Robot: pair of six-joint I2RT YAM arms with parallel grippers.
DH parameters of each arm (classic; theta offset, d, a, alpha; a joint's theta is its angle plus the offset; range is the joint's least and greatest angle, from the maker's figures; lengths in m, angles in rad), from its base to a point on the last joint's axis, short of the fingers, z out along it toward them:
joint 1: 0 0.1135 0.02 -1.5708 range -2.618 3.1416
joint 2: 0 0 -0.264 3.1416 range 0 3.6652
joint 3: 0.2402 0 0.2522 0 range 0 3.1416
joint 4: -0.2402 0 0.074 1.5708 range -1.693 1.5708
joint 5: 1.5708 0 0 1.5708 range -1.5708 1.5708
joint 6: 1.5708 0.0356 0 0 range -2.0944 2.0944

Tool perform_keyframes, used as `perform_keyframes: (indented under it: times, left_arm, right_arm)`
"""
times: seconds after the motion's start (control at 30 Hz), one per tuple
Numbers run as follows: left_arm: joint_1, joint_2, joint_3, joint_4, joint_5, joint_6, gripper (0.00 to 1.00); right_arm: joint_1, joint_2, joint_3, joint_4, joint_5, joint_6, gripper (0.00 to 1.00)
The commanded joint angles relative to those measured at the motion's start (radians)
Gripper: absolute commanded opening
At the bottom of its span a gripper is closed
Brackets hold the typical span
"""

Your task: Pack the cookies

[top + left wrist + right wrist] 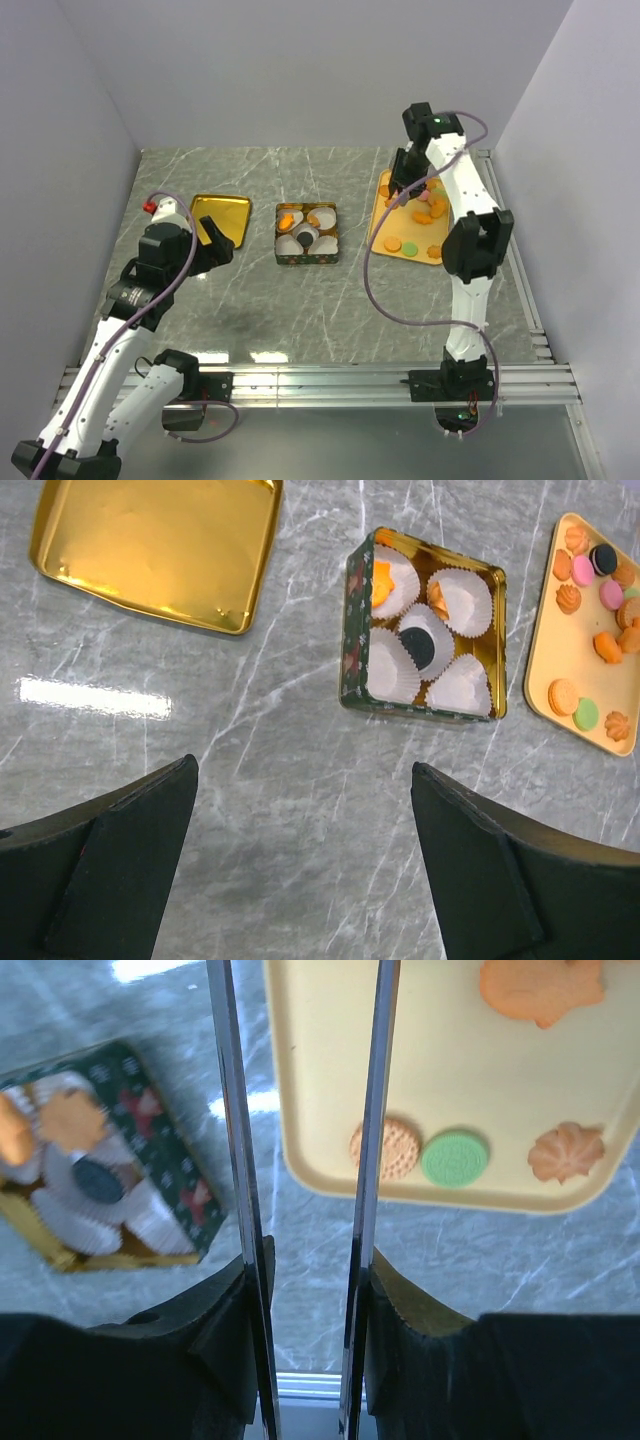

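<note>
The cookies [425,213] lie loose on a yellow tray [383,215] at the right, mostly orange with a few pink, green and dark ones. A square green tin [307,258] holds white paper cups; two far cups hold orange cookies [381,581] and the middle cup a dark one [418,645]. My right gripper [403,197] hovers over the tray's left edge, its thin metal blades [368,1110] holding a cookie between them; an orange round cookie [388,1148] and a green one [455,1157] lie just beside it. My left gripper [220,247] is open and empty over bare table, left of the tin.
A gold lid [222,212] lies flat left of the tin and also shows in the left wrist view [150,545]. The tin [352,650] and tray [548,660] lie ahead of the left gripper [303,767]. Grey walls close in left, back and right.
</note>
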Motion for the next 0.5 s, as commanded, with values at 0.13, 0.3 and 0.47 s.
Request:
perform_keyframes:
  times: [0.13,0.3,0.47]
  left_arm:
    - [-0.04,0.022,0.005,0.018,0.01,0.003,0.93]
    - [-0.058,0.034,0.009,0.015,0.005,0.001,0.92]
    - [-0.073,0.039,0.009,0.012,0.0,-0.004,0.91]
  right_arm:
    - [0.018,-0.286,-0.137,-0.016,-0.095,0.025,0.33]
    - [0.101,-0.442,-0.343,0.09,-0.18,0.046,0.32]
    - [0.326,-0.528,-0.489,0.2,-0.224,0.137,0.32]
